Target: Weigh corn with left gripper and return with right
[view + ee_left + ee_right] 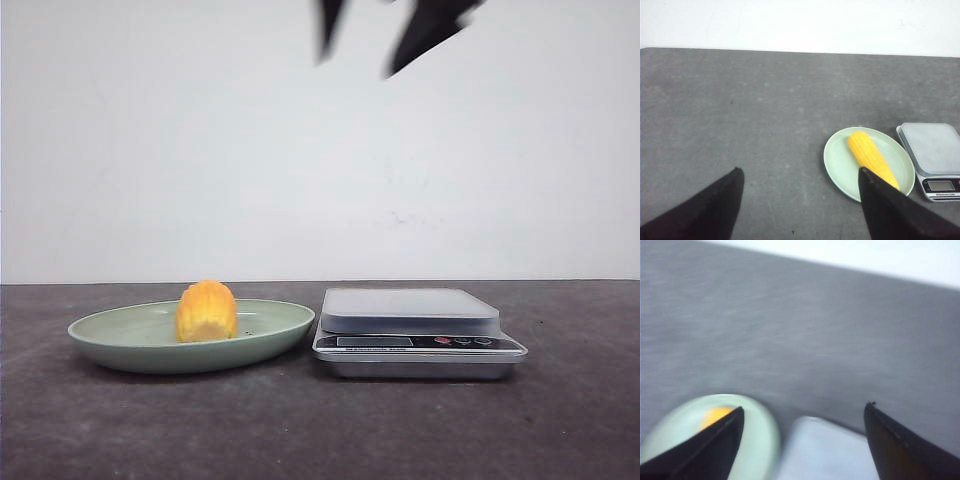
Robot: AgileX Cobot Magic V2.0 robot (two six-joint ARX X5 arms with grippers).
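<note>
Now the corn (206,312) lies in the pale green plate (120,335), on the dark table (320,430). Just beside the plate stands the silver scale (415,330), with nothing on its platform.

High above the scale, at the upper edge of the front view, the right gripper (375,45) shows two blurred black fingers spread wide, holding nothing. Below it and to its left side is the corn, well apart from the fingertips.

The left gripper (800,172) is also wide, with nothing between the fingers. Ahead of it and lower lies the corn (871,155), partly hidden behind one finger (890,210) in the left wrist view.
</note>
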